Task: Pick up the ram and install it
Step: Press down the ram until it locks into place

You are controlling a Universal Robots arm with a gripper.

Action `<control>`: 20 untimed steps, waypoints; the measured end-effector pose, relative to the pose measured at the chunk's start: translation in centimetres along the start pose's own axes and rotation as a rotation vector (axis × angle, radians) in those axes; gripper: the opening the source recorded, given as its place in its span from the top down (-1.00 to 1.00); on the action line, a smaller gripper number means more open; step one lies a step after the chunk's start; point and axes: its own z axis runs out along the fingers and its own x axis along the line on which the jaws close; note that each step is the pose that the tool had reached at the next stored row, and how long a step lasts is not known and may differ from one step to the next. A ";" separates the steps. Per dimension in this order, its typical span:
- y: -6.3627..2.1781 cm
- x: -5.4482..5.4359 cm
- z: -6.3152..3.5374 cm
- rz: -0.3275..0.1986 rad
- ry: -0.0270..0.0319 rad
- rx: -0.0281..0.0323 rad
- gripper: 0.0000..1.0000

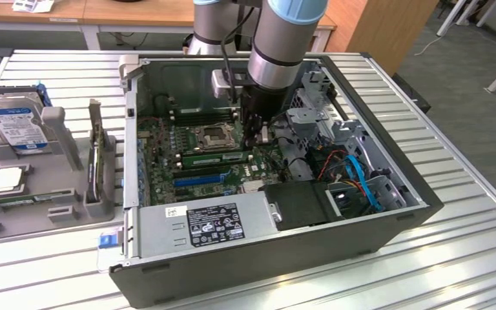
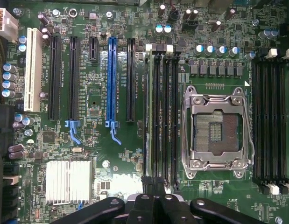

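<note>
Exterior view: arm [image 1: 281, 39] stands vertical inside case [image 1: 377, 232], jaws closed over ram [image 1: 215, 157].

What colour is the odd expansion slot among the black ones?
Blue. The expansion slot shows best in the wrist view.

The ram [image 1: 216, 157], a long, thin green circuit-board stick, stands on edge in the outermost memory slot near the processor socket on the motherboard.

Lab-like office: wooden desks [image 1: 136, 10] behind a slatted metal table [image 1: 480, 219].
</note>
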 end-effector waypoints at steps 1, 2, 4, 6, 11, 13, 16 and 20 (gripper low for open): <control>0.00 0.0 0.02 0.000 0.0001 0.0000 0.80; 0.00 0.0 0.04 0.000 0.0001 0.0000 0.80; -0.01 0.0 0.09 0.000 0.0001 0.0000 0.80; -0.01 0.0 0.12 0.000 0.0002 0.0000 0.80; -0.01 0.0 0.14 0.000 0.0000 0.0000 0.80; -0.01 0.0 0.16 0.000 -0.0001 0.0000 0.80; -0.01 0.0 0.22 0.000 0.0001 0.0000 0.80; -0.02 0.0 0.40 0.000 0.0001 0.0000 0.80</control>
